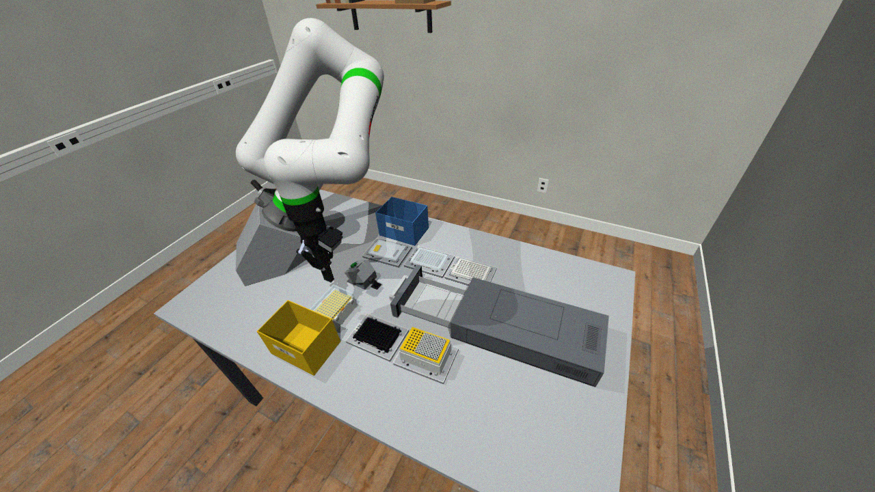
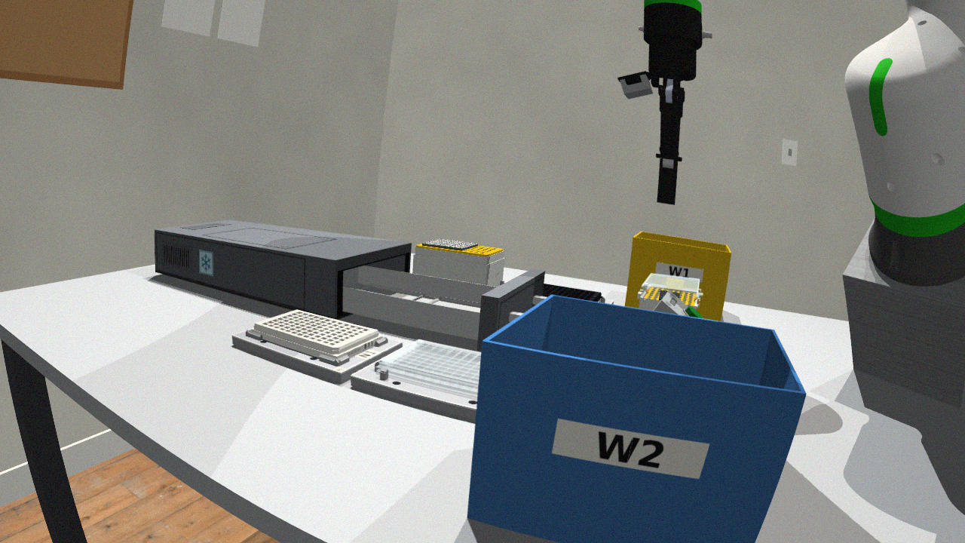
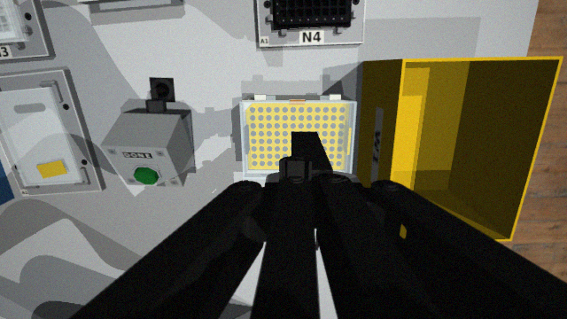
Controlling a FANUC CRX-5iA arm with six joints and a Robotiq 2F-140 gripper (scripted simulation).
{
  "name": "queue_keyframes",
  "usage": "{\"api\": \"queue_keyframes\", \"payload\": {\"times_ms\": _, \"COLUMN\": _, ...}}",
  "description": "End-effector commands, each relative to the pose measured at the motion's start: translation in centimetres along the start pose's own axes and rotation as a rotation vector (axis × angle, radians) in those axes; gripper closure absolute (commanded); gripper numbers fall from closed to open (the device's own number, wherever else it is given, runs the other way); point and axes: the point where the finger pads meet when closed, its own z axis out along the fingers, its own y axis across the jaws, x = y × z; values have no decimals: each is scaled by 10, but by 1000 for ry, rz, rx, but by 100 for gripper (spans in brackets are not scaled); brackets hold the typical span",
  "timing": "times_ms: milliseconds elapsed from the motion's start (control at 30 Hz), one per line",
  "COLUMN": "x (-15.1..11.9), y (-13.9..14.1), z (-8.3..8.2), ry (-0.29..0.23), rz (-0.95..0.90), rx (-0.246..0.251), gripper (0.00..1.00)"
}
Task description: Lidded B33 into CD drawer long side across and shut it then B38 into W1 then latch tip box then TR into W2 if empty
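Observation:
My gripper (image 1: 327,274) is shut and empty. It hangs well above the tip box TB3 (image 3: 298,137), which has a yellow hole grid and stands between the DONE key box (image 3: 146,151) and the yellow bin W1 (image 3: 461,142). In the wrist view the fingertips (image 3: 306,142) cover the near middle of the box. I cannot tell how its lid sits. The black plate (image 1: 376,333) lies on nest N4. The white plate (image 2: 315,332) lies on N1 with its wells showing. The cooler CD (image 1: 529,324) has its drawer (image 1: 428,296) pulled out and empty. The tip rack TR (image 1: 425,347) stands beside the black plate.
The blue bin W2 (image 2: 634,418) stands upright at the back near the robot base. A clear plate (image 2: 431,361) lies on the nest next to N1. A flat pale piece with a yellow mark (image 3: 46,146) lies on the nest left of DONE.

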Motion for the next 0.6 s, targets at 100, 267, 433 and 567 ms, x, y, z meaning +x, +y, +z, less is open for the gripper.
{"api": "queue_keyframes", "payload": {"times_ms": 100, "x": 0, "y": 0, "z": -1, "ry": 0, "rz": 0, "rx": -1, "gripper": 90}}
{"api": "queue_keyframes", "payload": {"times_ms": 267, "x": -8, "y": 0, "z": 8, "ry": 0, "rz": 0, "rx": -1, "gripper": 90}}
{"api": "queue_keyframes", "payload": {"times_ms": 433, "x": -15, "y": 0, "z": 18, "ry": 0, "rz": 0, "rx": -1, "gripper": 90}}
{"api": "queue_keyframes", "payload": {"times_ms": 567, "x": -26, "y": 0, "z": 30, "ry": 0, "rz": 0, "rx": -1, "gripper": 90}}
